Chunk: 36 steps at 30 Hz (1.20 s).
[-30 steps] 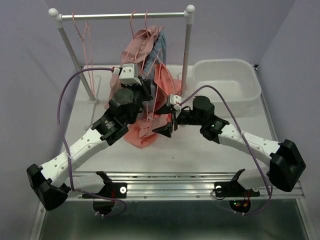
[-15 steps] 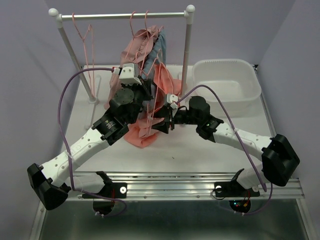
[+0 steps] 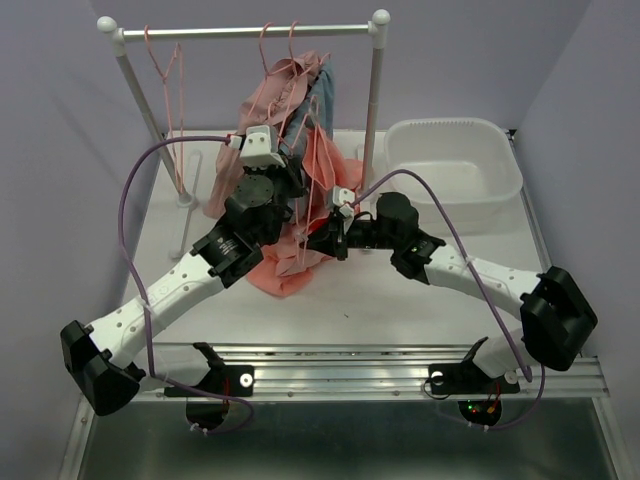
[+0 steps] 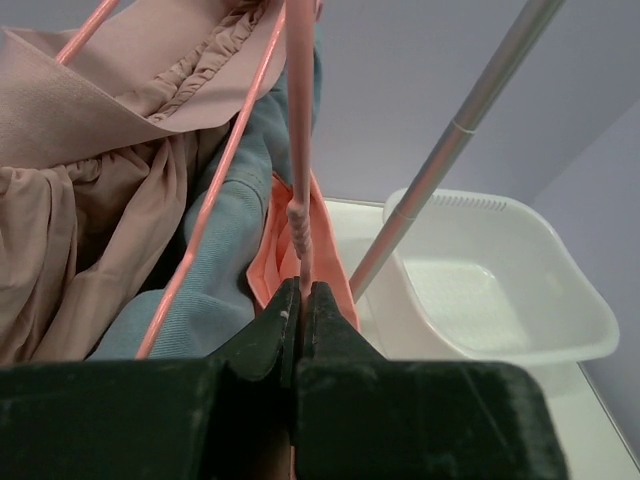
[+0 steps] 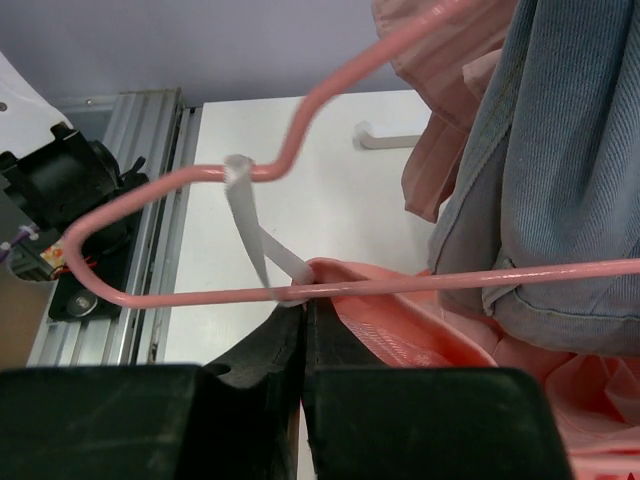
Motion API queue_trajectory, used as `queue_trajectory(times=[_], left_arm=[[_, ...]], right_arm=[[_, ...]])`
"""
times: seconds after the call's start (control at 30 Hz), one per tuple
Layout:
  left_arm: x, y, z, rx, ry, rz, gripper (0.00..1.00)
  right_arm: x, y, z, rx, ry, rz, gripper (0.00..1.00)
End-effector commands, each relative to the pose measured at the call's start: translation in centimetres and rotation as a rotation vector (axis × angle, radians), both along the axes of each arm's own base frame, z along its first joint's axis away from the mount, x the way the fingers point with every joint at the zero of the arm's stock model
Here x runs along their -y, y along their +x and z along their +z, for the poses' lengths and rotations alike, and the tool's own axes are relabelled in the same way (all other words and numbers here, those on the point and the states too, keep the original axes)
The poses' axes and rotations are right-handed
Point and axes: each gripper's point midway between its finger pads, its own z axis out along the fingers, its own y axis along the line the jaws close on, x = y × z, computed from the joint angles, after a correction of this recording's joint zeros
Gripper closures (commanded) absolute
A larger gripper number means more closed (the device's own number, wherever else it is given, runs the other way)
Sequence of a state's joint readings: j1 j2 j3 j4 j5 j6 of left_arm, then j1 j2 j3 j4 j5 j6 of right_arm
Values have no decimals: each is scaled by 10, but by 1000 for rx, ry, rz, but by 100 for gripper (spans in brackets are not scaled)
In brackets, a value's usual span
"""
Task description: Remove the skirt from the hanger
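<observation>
The coral skirt [image 3: 283, 270] hangs from a pink wire hanger [image 3: 300, 200] below the rack rod, its hem bunched on the table. My left gripper [image 4: 300, 287] is shut on the hanger's twisted neck [image 4: 299, 225]; in the top view it [image 3: 296, 172] sits amid the garments. My right gripper [image 5: 304, 305] is shut on the skirt's waistband edge [image 5: 400, 345], where a white ribbon loop [image 5: 252, 235] wraps the hanger's lower bar [image 5: 420, 283]. From above, the right gripper [image 3: 326, 241] presses into the skirt's right side.
A dusty pink garment [image 3: 272, 95] and a blue denim one [image 3: 323, 88] hang on the same rod [image 3: 245, 31]. A spare pink hanger [image 3: 168, 70] hangs at the left. A white basin [image 3: 455, 165] stands at the back right, beside the rack post [image 3: 373, 95].
My right gripper has moved left into the skirt and gone from open to shut on its edge. The left arm, still shut on the hanger, has shifted slightly.
</observation>
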<state>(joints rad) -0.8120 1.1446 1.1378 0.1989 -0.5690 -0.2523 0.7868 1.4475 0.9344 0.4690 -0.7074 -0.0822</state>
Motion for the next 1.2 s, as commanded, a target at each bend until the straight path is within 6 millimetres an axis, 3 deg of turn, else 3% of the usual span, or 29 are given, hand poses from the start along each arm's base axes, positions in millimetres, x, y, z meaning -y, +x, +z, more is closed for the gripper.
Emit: queue_trajectory(times=[0.0,0.23,0.43,0.77,0.93,1.03,1.17], left_arm=[[-12,11,20,62,-59,114,100],[-8,28,8,39,-47,193,100],[-17,35,7,40,-65,275,100],[-22,42,-16,17,-51,351,100],[-22,43,-17,16,-53,359,100],[-22,42,-10,26,-68,348,100],[-17,35,1,38,-76,276,100]], right_arm=[[3,-13,39,61,55,17,99],[8,-31,36,48,17,76,99],[9,-47,27,51,-23,120,99],[7,-66,36,68,0,174,99],[10,-74,38,91,8,194,99],[12,-74,29,73,-16,188,99],[13,-58,-4,-15,-88,83,99]])
